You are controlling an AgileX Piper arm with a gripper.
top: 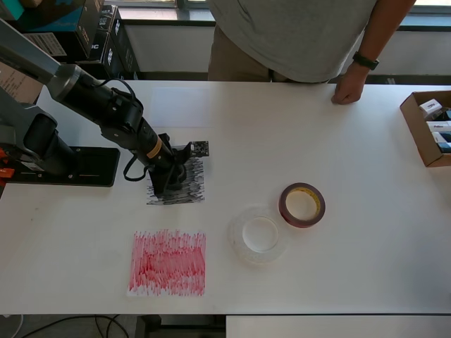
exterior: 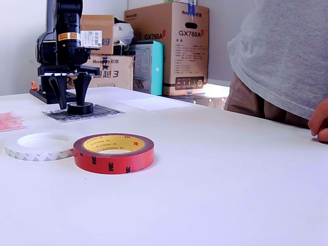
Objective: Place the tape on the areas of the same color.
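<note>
Spanning nearly the whole overhead view, the white table [top: 338,155] carries everything. At its far edge a person in a grey shirt [top: 296,35] leans in, one hand [top: 350,90] resting on the tabletop and a dark watch [top: 366,61] on that wrist. The black Piper arm [top: 106,109] reaches in from the overhead view's left, its base plate [top: 70,167] bolted near the table edge. Cardboard boxes [exterior: 171,48] are stacked behind the table in the exterior view, and an open carton [top: 428,127] sits at the overhead view's right edge.

The red scribbled patch [top: 169,263] lies near the front edge with nothing on it. The black scribbled patch [top: 180,184] lies just behind it, under the arm's tip. A faint plain white rectangle [exterior: 154,104] lies farther back, also bare.

The large clear-whitish roll [top: 258,235] lies flat toward the middle of the table. Just beside it, on the overhead view's right and apparently not quite touching, lies the dark red roll with a yellow core [top: 302,205].

The gripper [exterior: 70,91] points straight down with its fingers [exterior: 56,92] spread apart, straddling the rim of the small black roll [exterior: 80,108]. That roll sits flat on the black patch, and the fingers are not clamped on it.
</note>
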